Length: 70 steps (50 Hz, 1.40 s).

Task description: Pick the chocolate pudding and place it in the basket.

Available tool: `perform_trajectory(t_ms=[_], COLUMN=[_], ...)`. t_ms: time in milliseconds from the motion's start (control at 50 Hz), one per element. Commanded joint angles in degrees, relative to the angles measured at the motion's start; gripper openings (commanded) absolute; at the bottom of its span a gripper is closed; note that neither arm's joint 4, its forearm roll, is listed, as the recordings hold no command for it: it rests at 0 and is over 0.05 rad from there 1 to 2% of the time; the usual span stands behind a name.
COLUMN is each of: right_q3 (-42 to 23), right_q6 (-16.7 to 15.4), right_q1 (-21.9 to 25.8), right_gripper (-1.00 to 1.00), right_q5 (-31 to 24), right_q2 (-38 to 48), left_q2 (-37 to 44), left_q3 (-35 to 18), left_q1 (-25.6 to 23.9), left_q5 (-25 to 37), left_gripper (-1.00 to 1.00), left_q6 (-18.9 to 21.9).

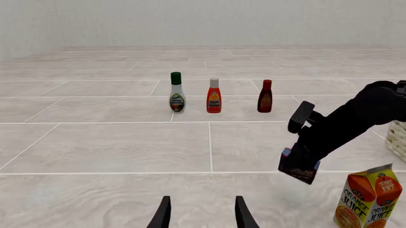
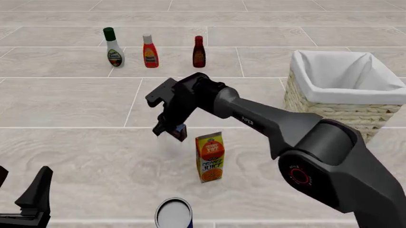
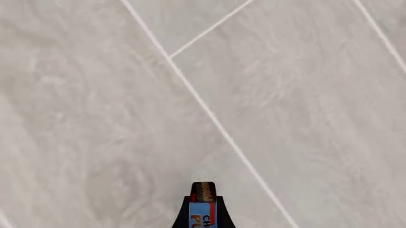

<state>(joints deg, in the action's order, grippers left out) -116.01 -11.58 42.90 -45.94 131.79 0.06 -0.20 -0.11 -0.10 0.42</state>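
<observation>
Right claw (image 2: 170, 131) clamped on the pudding (image 2: 179, 132), held clear above the tiled surface, juice carton (image 2: 210, 157) just beside and below it, basket (image 2: 345, 92) well apart to its right; left claw (image 1: 201, 213) fingers apart, empty.

We list: basket (image 2: 317, 102) of rough woven wicker, white cloth lining (image 2: 345, 76), matt pale tiled bench (image 2: 76, 102), glossy printed juice carton (image 2: 210, 156).

My claw (image 2: 170, 131) is plain black, and the chocolate pudding (image 1: 298, 168) is dark brown with a blue edge and orange print. Orange juice carton (image 2: 210, 157) is orange-yellow, basket (image 2: 330, 111) pale wicker with white lining.
</observation>
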Motion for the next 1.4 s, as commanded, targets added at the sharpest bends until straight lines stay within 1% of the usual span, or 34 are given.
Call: perform_trajectory(t_ms=[20, 440, 820, 980, 1060, 1400], right_q3=[4.3, 10.9, 16.0, 18.8, 20.4, 25.9], right_q6=[0.6, -0.6, -0.5, -0.8, -0.3, 0.0], right_q1=[0.3, 0.1, 0.6, 0.0, -0.2, -2.4], right_gripper=[-1.00, -1.00, -1.00, -1.00, -1.00, -1.00], right_q5=[0.2, 0.0, 0.2, 0.6, 1.2, 2.4], right_q2=[-6.9, -18.0, -25.7, -29.1, -31.1, -38.4], left_q2=[0.0, 0.0, 0.0, 0.0, 0.0, 0.0], left_q3=[0.0, 0.0, 0.0, 0.0, 0.0, 0.0], left_q1=[0.1, 0.1, 0.1, 0.1, 0.1, 0.1], left_q5=[-0.1, -0.1, -0.1, -0.1, -0.1, -0.1], left_gripper=[1.00, 1.00, 1.00, 1.00, 1.00, 1.00], left_q6=[0.0, 0.0, 0.0, 0.0, 0.1, 0.0])
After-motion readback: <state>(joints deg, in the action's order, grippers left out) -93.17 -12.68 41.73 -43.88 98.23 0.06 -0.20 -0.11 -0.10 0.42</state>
